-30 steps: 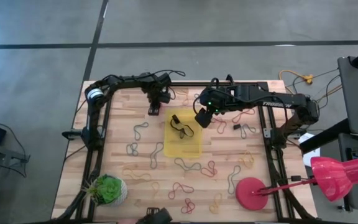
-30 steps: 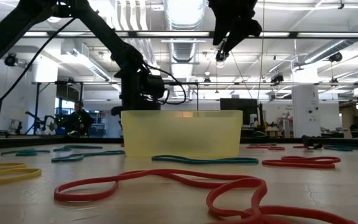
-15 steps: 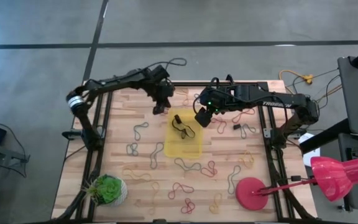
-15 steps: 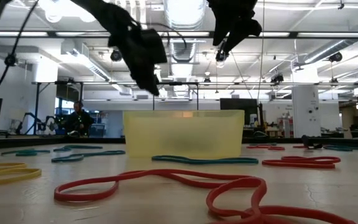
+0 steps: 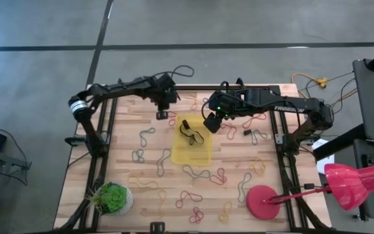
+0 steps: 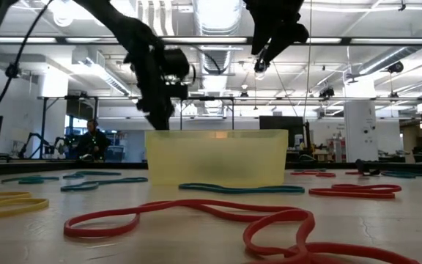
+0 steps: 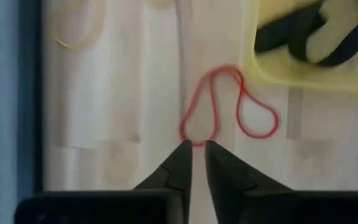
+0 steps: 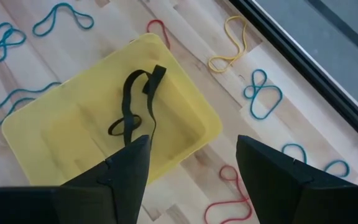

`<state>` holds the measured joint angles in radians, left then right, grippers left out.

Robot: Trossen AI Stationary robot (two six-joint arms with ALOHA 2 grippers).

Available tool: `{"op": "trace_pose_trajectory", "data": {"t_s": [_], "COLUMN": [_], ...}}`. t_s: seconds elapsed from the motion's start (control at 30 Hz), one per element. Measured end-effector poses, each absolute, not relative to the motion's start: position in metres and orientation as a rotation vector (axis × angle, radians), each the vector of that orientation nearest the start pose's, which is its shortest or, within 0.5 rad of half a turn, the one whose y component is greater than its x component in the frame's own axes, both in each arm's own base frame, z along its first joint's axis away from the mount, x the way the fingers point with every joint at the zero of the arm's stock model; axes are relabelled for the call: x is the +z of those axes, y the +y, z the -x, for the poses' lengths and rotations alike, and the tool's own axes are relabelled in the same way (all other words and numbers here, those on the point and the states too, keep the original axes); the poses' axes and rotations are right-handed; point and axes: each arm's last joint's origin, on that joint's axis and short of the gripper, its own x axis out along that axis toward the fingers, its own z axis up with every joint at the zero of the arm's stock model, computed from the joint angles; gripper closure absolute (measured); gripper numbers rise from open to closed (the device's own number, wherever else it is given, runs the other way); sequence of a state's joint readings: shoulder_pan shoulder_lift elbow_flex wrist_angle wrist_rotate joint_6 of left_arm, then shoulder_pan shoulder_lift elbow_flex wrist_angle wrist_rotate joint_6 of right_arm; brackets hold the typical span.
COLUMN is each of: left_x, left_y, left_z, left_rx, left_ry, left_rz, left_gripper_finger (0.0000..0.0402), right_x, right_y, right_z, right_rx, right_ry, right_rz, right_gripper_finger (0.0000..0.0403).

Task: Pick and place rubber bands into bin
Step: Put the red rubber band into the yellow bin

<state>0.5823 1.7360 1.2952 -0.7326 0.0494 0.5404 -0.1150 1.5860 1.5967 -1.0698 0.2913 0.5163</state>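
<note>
Bench (image 5: pixel 239 195) littered with rubber bands (image 5: pixel 193 195); yellow bin (image 5: pixel 193 151) mid-bench held a black one. Right claw (image 8: pixel 191 163) hung wide apart above the bin. Left claw (image 7: pixel 197 149), fingers barely parted over a red band (image 7: pixel 225 106) beside the bin; should widen, straddle one strand, then pinch.

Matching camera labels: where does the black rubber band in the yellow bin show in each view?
High view: black rubber band near picture centre, in the bin's upper half.
Low view: not discernible; the bin's wall hides it.
Left wrist view: top right, inside the bin's corner.
Right wrist view: left of centre, on the bin's floor.
Shared landmark: the bin.
</note>
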Motion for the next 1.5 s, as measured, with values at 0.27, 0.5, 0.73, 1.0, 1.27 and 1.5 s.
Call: {"op": "trace_pose_trajectory", "data": {"t_s": [0.27, 0.5, 0.73, 1.0, 1.27, 1.5], "left_x": [0.184, 0.172, 0.156, 0.150, 0.144, 0.158], "left_y": [0.200, 0.214, 0.218, 0.215, 0.209, 0.194], "left_z": [-0.307, -0.316, -0.321, -0.318, -0.311, -0.293], "left_rx": [0.084, 0.063, 0.018, -0.034, -0.088, -0.140], "left_ry": [1.236, 1.236, 1.299, 1.323, 1.365, 1.455], "left_rz": [-0.180, -0.177, -0.136, -0.086, -0.022, 0.129], "left_gripper_finger": [0.0274, 0.0248, 0.0247, 0.0308, 0.0397, 0.0401], "right_x": [0.345, 0.344, 0.344, 0.344, 0.343, 0.342], "right_y": [-0.044, -0.044, -0.044, -0.044, -0.044, -0.044], "right_z": [-0.310, -0.309, -0.309, -0.308, -0.308, -0.308], "right_rx": [-0.632, -0.637, -0.637, -0.638, -0.639, -0.640], "right_ry": [0.964, 0.981, 0.982, 0.983, 0.987, 0.987], "right_rz": [-0.367, -0.368, -0.368, -0.367, -0.366, -0.365], "right_gripper_finger": [0.0179, 0.0179, 0.0179, 0.0179, 0.0179, 0.0179]}}
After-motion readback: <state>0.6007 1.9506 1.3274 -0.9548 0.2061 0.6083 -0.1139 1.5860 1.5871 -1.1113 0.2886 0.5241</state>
